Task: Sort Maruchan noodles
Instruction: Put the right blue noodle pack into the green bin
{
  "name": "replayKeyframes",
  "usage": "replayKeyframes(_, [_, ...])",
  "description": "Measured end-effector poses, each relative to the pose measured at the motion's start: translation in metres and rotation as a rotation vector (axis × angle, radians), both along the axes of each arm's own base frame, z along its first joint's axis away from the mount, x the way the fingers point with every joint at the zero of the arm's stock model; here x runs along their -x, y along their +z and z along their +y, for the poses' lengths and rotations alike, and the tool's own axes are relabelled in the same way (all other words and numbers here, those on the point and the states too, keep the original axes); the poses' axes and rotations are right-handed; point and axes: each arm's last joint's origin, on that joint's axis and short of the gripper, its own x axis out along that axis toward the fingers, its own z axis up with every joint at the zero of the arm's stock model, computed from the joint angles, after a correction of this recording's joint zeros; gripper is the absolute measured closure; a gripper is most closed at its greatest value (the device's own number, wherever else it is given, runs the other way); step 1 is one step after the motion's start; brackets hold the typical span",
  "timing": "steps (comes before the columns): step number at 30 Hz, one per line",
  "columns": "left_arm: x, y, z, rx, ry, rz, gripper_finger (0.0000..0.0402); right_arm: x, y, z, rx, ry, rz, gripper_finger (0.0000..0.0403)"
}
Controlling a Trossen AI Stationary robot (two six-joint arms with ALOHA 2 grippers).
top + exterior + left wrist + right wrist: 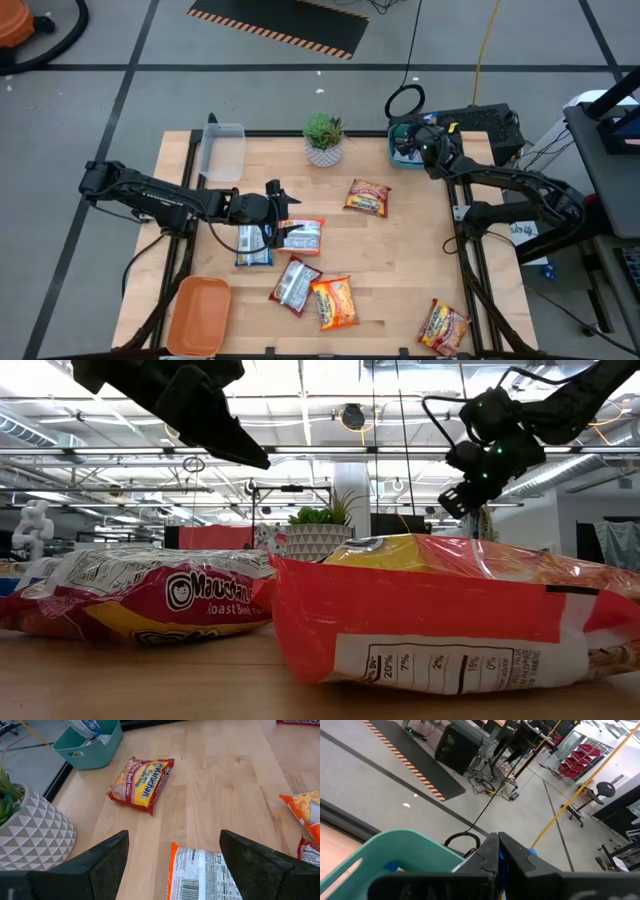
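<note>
Between the left gripper's [172, 865] spread jaws, just below them, lies a white-backed Maruchan packet [202, 875]. Light, crinkly, slippery film, brittle noodles inside: pinch across the short edges, gently. Right gripper [418, 143] shut on a blue packet [530, 853] over the teal tray [395, 851].

Both arms are matte black and jointed, with black cables; the left tool [172, 865] has broad, flat, dark, wedge-shaped fingers [95, 867].

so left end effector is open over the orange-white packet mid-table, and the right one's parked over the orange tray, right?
Wrong tray. The right end effector is shut above the teal tray at the table's far right corner, per the high view. The rest holds: left end effector open over the orange-white packet.
</note>
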Motion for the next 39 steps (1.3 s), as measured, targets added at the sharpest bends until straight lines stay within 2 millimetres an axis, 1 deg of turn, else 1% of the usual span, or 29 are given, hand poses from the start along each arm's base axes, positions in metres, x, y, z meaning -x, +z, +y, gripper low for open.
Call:
replayKeyframes(4, [0.0,0.0,0.0,0.0,0.0,0.0,0.0085,0.0,-0.002,0.001,-0.012,0.021,0.0,0.0403])
replayKeyframes(10, [0.0,0.0,0.0,0.0,0.0,0.0,0.0085,-0.006,-0.003,0.002,-0.069,0.221,-0.061,0.0397])
replayKeyframes(15, [0.0,0.0,0.0,0.0,0.0,0.0,0.0085,-0.009,-0.001,0.002,-0.085,0.294,-0.13,0.0379])
replayKeyframes(19, [0.0,0.0,0.0,0.0,0.0,0.0,0.0085,-0.009,-0.001,0.002,-0.088,0.264,-0.166,0.0347])
replayKeyframes(25, [0.0,0.0,0.0,0.0,0.0,0.0,0.0085,-0.009,-0.003,0.003,-0.117,0.261,-0.206,0.0268])
replayKeyframes(29, [0.0,0.0,0.0,0.0,0.0,0.0,0.0085,-0.009,-0.009,0.007,-0.184,0.27,-0.16,0.0227])
replayKeyframes(33, [0.0,0.0,0.0,0.0,0.0,0.0,0.0085,-0.009,-0.01,0.011,-0.301,0.252,-0.095,0.021])
replayKeyframes(37, [-0.001,0.001,0.0,-0.004,-0.003,-0.013,0.0085,-0.011,-0.002,0.014,-0.382,0.215,-0.092,0.0212])
replayKeyframes(39, [-0.001,0.002,0.0,-0.003,-0.003,-0.025,0.0085,-0.012,0.001,0.014,-0.407,0.19,-0.12,0.0216])
